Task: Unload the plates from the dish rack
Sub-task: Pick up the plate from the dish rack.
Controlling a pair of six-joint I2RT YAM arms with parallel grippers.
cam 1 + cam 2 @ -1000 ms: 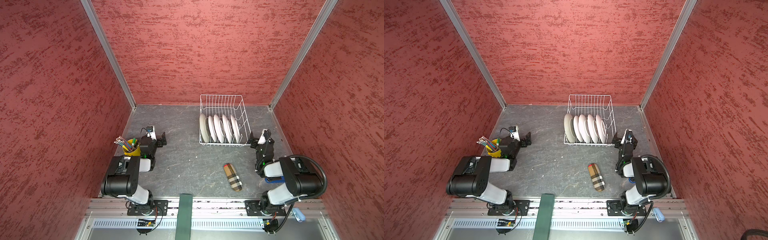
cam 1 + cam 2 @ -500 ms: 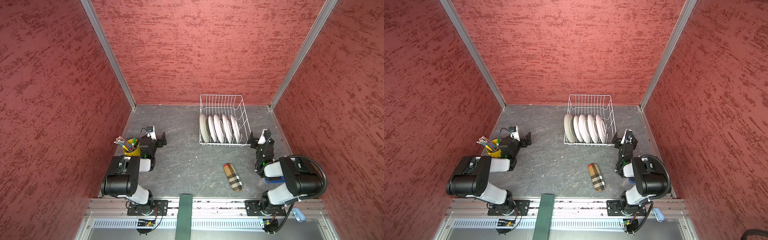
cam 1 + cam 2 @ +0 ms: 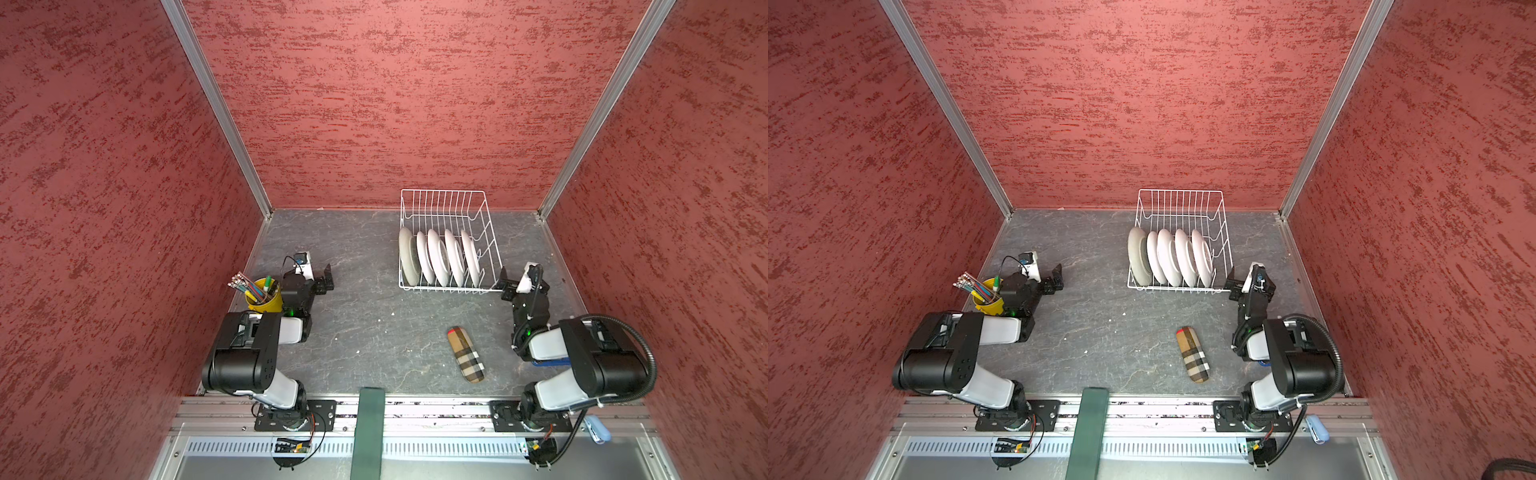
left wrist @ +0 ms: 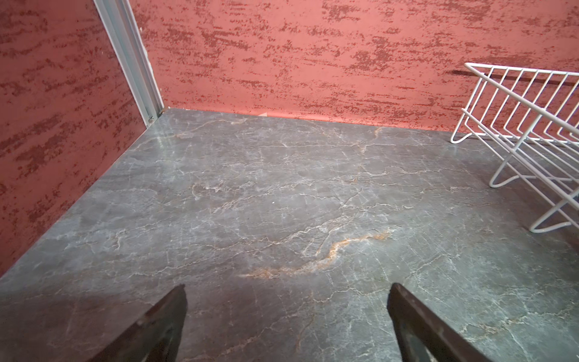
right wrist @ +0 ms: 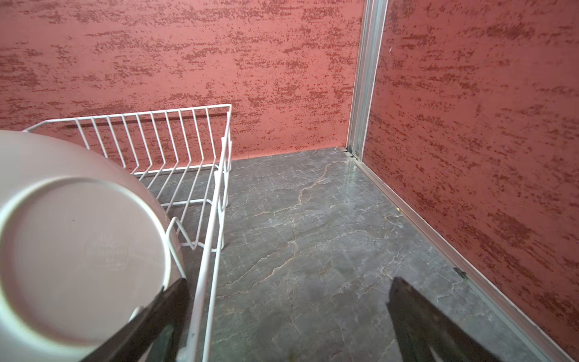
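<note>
Plates (image 3: 436,257): upright in dish rack (image 3: 443,192).
Left gripper (image 4: 286,290): spread wide, empty.
Right gripper (image 5: 286,286): spread wide, empty.

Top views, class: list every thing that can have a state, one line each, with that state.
plates, five standing on edge in the dish rack.
dish rack, upright on the table, loaded.
left gripper, jaws open, empty.
right gripper, jaws open, empty, beside the dish rack.
yellow cup, upright, holding pens.
plaid case, lying flat, closed.
</note>
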